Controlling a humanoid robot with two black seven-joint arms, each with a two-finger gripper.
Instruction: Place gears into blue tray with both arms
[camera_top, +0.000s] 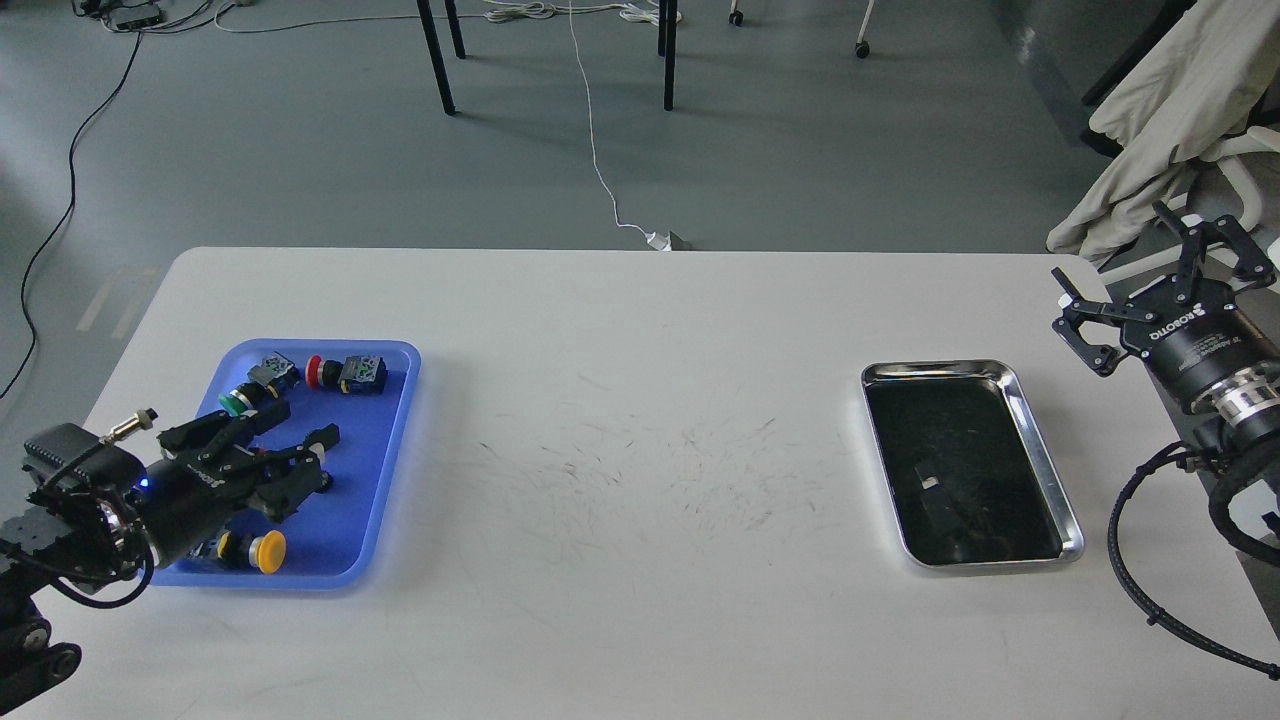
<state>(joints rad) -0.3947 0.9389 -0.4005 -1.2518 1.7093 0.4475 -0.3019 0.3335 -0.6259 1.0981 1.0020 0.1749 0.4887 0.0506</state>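
Note:
The blue tray (385, 455) lies at the table's left. It holds several push-button switches: green cap (236, 403), red cap (315, 372), yellow cap (267, 551). My left gripper (303, 447) hangs low over the middle of the tray, its fingers spread and open, with nothing seen between them. The gears cannot be made out; a small dark bit beside the lower finger may be part of the gripper. My right gripper (1140, 262) is open in the air over the table's right end, holding nothing.
A shiny silver metal tray (1040, 440) sits on the right half of the white table (640, 420), showing only dark reflections inside. Black cables loop beside the right arm. Chair legs and floor cables lie beyond the far edge.

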